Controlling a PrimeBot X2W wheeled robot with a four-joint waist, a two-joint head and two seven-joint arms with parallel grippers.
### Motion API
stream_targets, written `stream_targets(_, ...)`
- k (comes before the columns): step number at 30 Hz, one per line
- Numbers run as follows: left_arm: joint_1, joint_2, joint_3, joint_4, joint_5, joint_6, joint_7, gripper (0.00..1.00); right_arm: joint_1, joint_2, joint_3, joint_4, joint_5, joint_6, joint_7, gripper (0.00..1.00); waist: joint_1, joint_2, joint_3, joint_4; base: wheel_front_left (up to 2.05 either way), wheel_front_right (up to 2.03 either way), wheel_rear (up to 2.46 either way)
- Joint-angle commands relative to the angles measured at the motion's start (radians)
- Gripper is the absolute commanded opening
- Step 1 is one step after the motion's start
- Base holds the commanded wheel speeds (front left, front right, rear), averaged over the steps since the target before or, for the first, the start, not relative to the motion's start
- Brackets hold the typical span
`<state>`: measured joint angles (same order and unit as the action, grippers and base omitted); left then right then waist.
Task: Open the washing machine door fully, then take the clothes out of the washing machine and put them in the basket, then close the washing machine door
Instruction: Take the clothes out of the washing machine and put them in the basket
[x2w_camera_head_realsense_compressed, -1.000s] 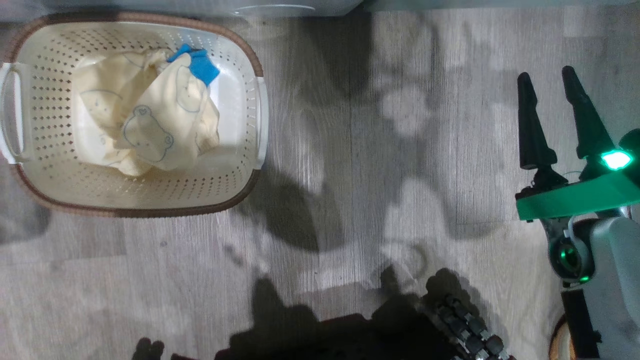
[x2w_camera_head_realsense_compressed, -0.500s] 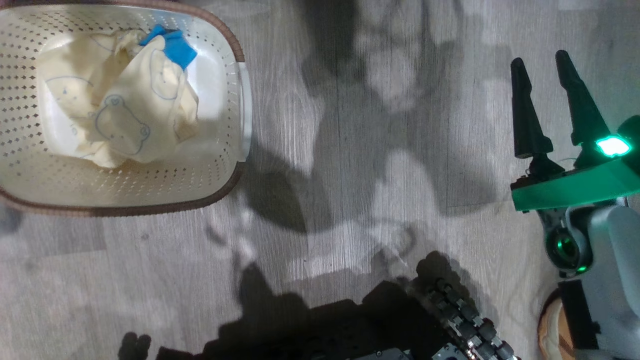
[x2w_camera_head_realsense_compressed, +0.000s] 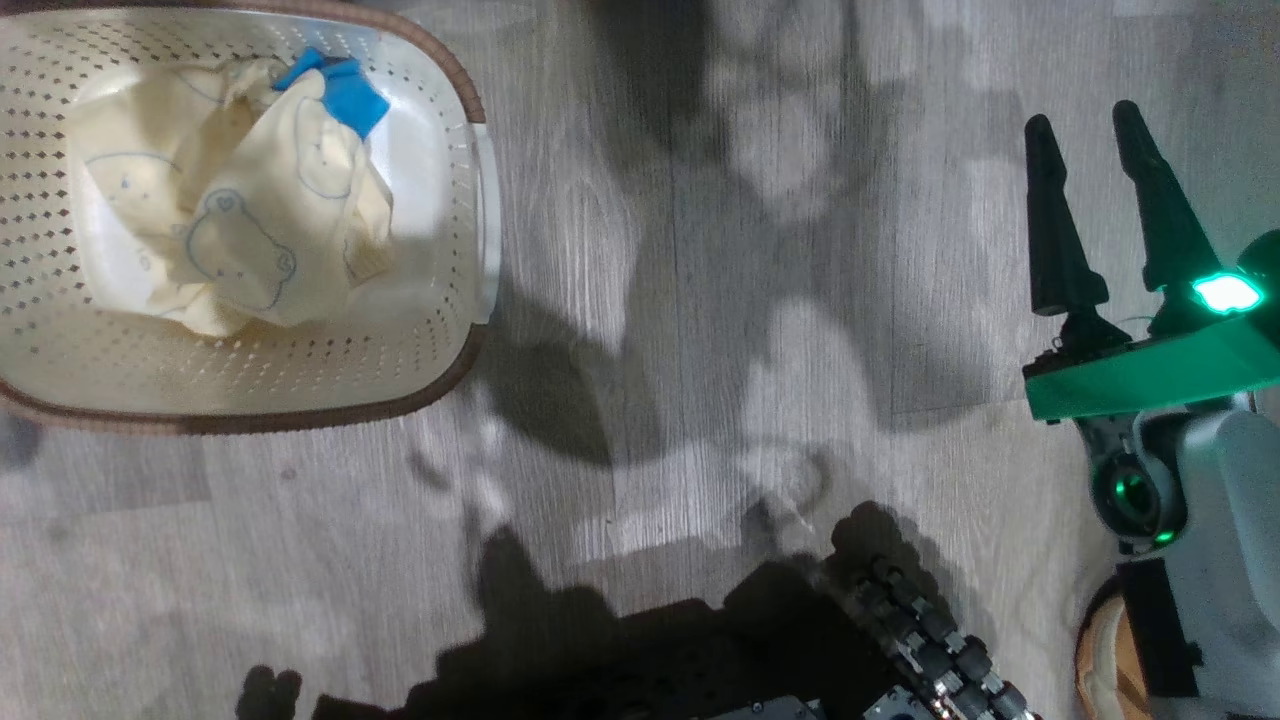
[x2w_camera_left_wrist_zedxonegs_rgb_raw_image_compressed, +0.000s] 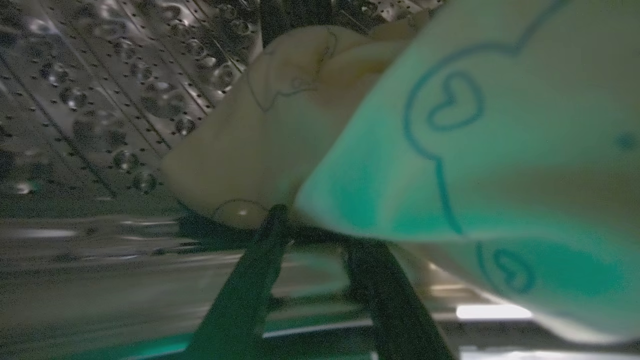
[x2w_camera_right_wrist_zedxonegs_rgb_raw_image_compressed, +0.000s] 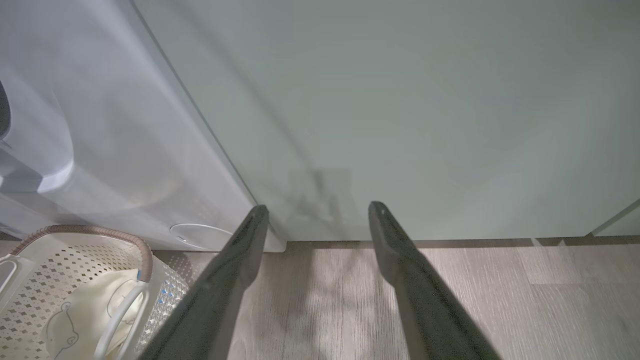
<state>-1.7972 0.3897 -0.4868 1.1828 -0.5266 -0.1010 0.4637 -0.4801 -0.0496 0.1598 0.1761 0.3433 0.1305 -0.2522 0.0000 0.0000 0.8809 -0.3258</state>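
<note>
While the left gripper (x2w_camera_left_wrist_zedxonegs_rgb_raw_image_compressed: 316, 231) is poking deep into the drum (x2w_camera_left_wrist_zedxonegs_rgb_raw_image_compressed: 100, 100) of the washing machine (x2w_camera_right_wrist_zedxonegs_rgb_raw_image_compressed: 125, 150), its two dark fingers (x2w_camera_left_wrist_zedxonegs_rgb_raw_image_compressed: 250, 280) are standing a little apart with their tips at the lower edge of a cream garment (x2w_camera_left_wrist_zedxonegs_rgb_raw_image_compressed: 280, 135) that is slumping against the drum wall. I cannot tell whether cloth is being pinched between them or is merely draping over them. Out on the floor (x2w_camera_head_realsense_compressed: 700, 350), the basket (x2w_camera_head_realsense_compressed: 440, 330) is sitting with some clothes (x2w_camera_head_realsense_compressed: 250, 230) already lying bunched inside it. Further right, the right gripper (x2w_camera_head_realsense_compressed: 1080, 115) is hanging above bare boards, fingers spread wide and carrying nothing, pointing towards a pale green cabinet (x2w_camera_right_wrist_zedxonegs_rgb_raw_image_compressed: 400, 100) beside the machine. To my eye the robot is working through the unloading step: part of the laundry is binned, part is waiting in the drum, and the door is not yet closed. Next it is going to need a firm pinch on that garment, then a clean draw out through the drum mouth and across to the basket without snagging or dropping it.
</note>
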Motion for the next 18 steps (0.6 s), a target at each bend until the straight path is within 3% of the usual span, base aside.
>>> stream_targets(1, -0.012, 0.047, -0.001, -0.013, 0.003, -0.012, -0.024, 0.0, 0.017, -0.001, 0.003, -0.019, 0.003, 0.0, -0.01, 1.0, 0.0, 0.0, -0.011, 0.005, 0.0, 0.0, 0.0)
stream_targets(18, 0.173, 0.028, -0.028, -0.091, -0.099, -0.029, -0.241, 0.0, 0.077, -0.001, -0.041, -0.001, -0.035, 0.0, -0.01, 1.0, 0.0, 0.0, -0.193, 0.07, 0.0, 0.0, 0.0)
